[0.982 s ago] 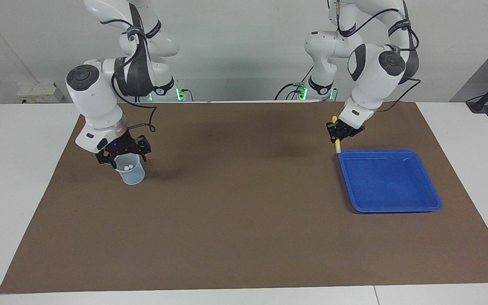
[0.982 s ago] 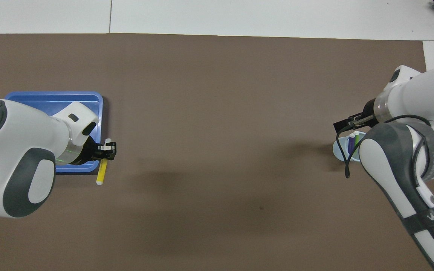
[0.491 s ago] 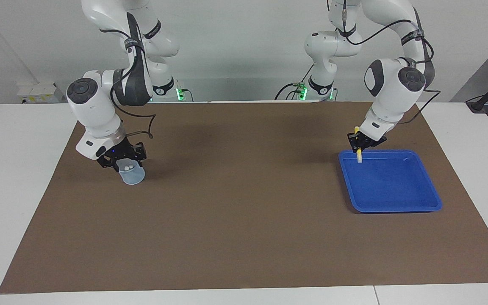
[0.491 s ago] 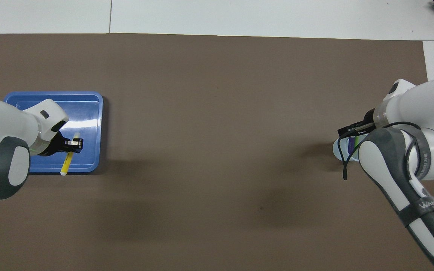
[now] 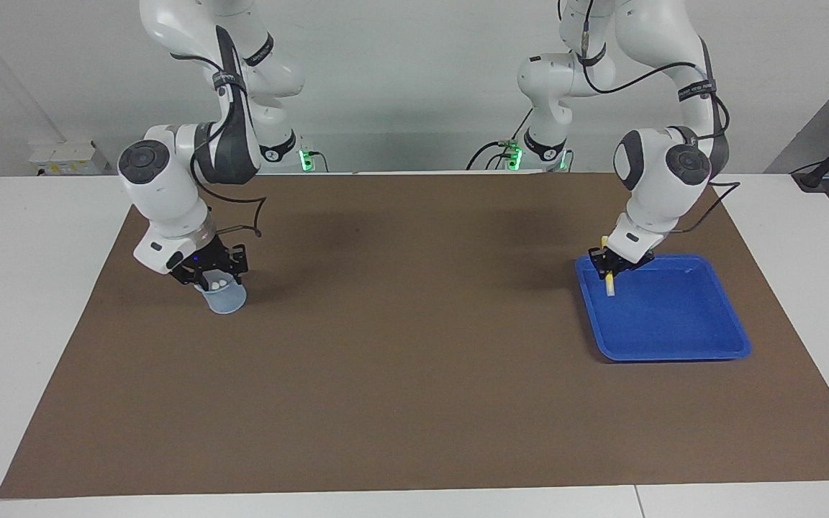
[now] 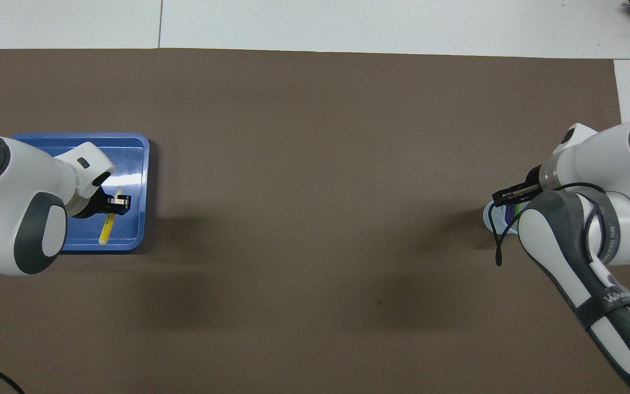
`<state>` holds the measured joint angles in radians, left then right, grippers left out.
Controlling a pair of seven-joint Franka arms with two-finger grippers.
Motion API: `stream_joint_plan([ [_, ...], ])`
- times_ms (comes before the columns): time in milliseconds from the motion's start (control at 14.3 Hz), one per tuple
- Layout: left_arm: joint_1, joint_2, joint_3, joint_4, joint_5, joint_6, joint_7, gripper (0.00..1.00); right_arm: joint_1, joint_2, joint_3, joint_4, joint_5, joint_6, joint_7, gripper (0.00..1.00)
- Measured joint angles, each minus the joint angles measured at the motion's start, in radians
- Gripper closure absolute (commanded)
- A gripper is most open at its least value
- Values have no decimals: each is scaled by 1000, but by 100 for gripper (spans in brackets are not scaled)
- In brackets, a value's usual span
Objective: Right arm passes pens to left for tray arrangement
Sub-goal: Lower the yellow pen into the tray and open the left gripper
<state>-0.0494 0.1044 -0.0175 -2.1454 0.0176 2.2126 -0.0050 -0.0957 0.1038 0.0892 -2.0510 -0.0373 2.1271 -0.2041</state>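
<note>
Now the yellow pen [image 5: 609, 283] is lowered into the blue tray [image 5: 673, 338], pinched by the left gripper [image 5: 607, 265]. The right gripper [image 5: 211, 273] has dropped onto the cup [image 5: 227, 301] holding the other pens; its fingers are partly open, though whether they are closing cannot be told. Placement looks imminent.

I see a bright blue tray [image 5: 673, 345] with a glossy pale glare streak. The pen [image 5: 609, 283] in it is yellow with a whitish tip. The cup [image 5: 226, 299] is pale translucent blue, with two white pen ends [image 5: 216, 285] showing in it from the facing camera; from overhead I make out purple and green there. The mat [image 5: 414, 360] is plain brown, on a white table [image 5: 19, 288]. Both arms are white with dark grey patches, and their grippers are black: left gripper [image 5: 607, 265], right gripper [image 5: 211, 267].
</note>
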Motion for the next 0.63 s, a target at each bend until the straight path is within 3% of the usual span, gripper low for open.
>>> stream_joint_plan([
  [351, 27, 69, 0, 0, 27, 70, 27, 100, -3, 0, 0, 0, 0, 0, 0, 90],
  [491, 30, 91, 0, 0, 39, 107, 27, 100, -3, -3, 0, 4, 0, 0, 0, 100],
  [631, 30, 102, -1, 1, 40, 133, 27, 100, -4, -4, 0, 5, 0, 0, 0, 100],
])
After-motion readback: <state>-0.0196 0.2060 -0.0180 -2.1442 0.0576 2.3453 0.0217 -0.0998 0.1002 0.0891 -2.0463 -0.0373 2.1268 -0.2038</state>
